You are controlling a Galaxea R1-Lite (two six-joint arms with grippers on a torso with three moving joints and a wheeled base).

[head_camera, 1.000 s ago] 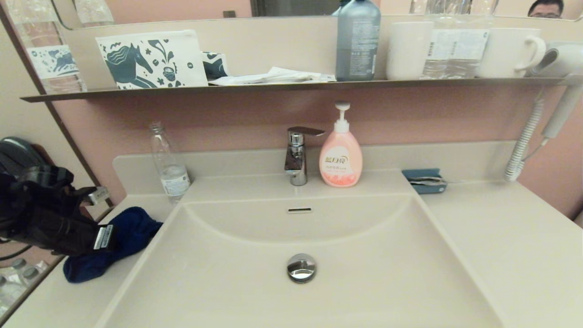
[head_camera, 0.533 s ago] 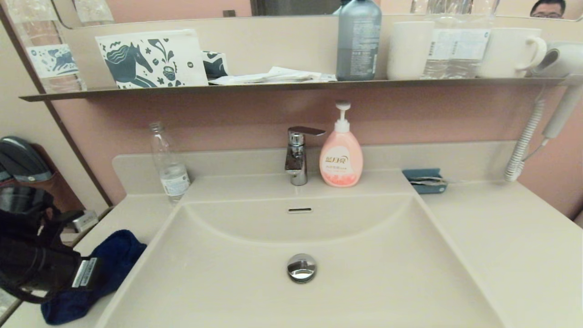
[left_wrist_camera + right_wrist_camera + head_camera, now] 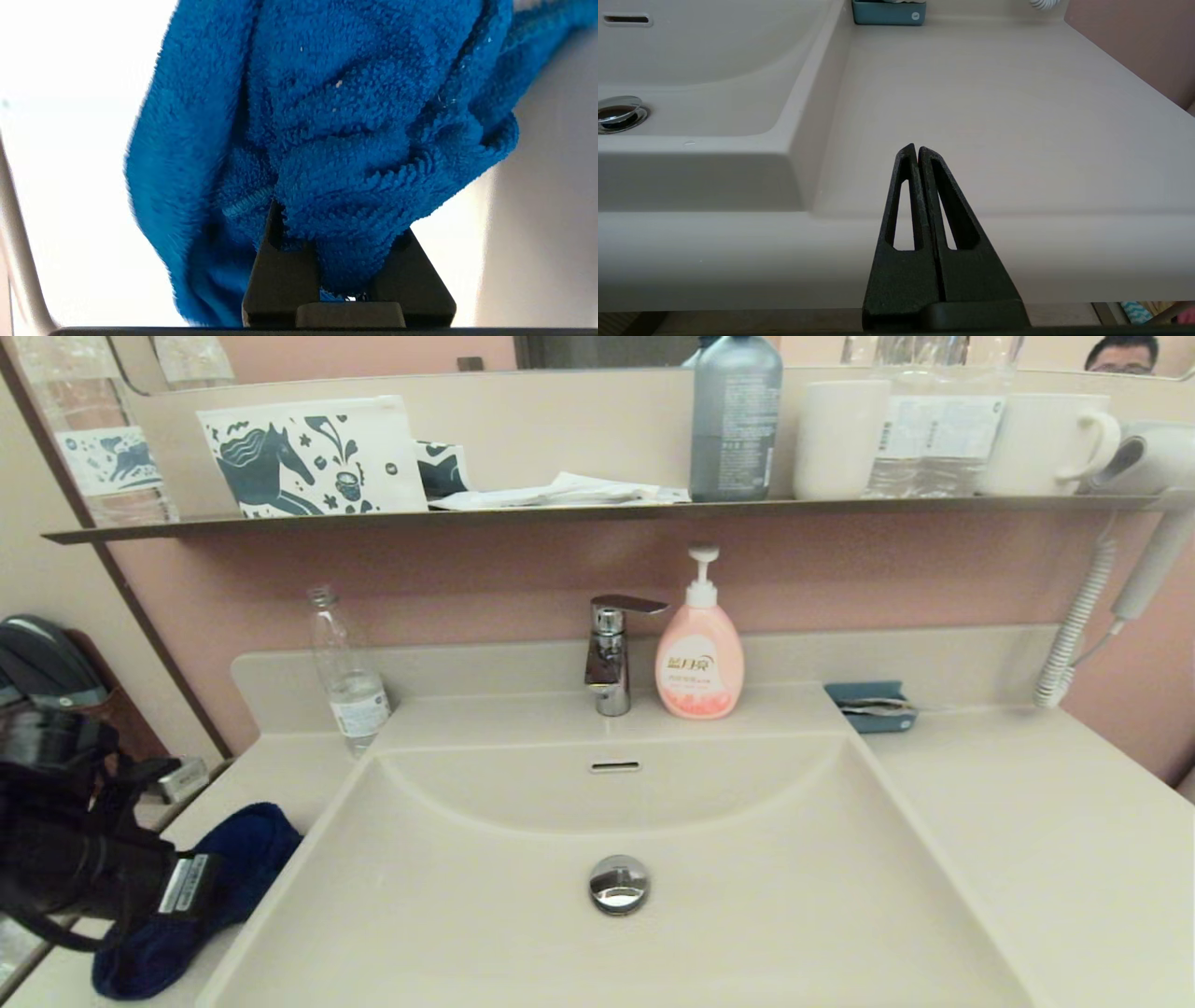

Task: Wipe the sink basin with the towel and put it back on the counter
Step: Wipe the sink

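Two pincers: left [image 3: 348,261] clamped on blue towel [image 3: 336,116] over cream counter [image 3: 1027,821], right [image 3: 918,149] closed, empty.

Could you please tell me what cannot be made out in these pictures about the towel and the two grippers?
- Left gripper: in the head view the arm's own body hides its fingers; only the left wrist view shows them clamped on the towel.
- Towel: the arm covers part of it in the head view, but it can be seen to touch the counter.
- Right gripper: outside the head view; only the right wrist view shows it, shut.
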